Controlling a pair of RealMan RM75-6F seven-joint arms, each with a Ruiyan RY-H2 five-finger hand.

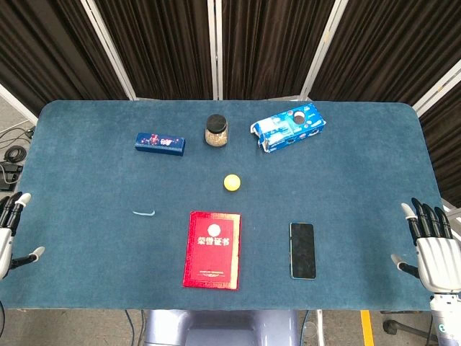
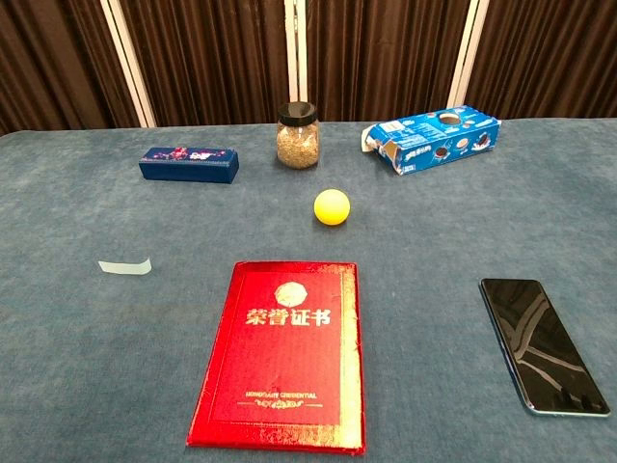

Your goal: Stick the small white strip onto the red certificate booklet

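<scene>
The red certificate booklet [image 1: 212, 249] [image 2: 281, 354] lies closed near the table's front edge, gold lettering facing up. The small white strip [image 1: 143, 213] [image 2: 124, 266] stands on its long edge on the blue cloth to the booklet's left, apart from it. My left hand [image 1: 9, 231] hangs off the table's left edge with fingers spread and nothing in it. My right hand [image 1: 434, 244] is at the right edge, fingers spread upward, also holding nothing. Neither hand shows in the chest view.
A black phone [image 1: 302, 249] [image 2: 543, 344] lies right of the booklet. Behind it sit a yellow ball [image 1: 231, 182] [image 2: 332, 206], a lidded jar [image 1: 216, 130] [image 2: 298, 135], a dark blue box [image 1: 160, 143] [image 2: 189, 164] and a blue cookie package [image 1: 289, 127] [image 2: 432, 139].
</scene>
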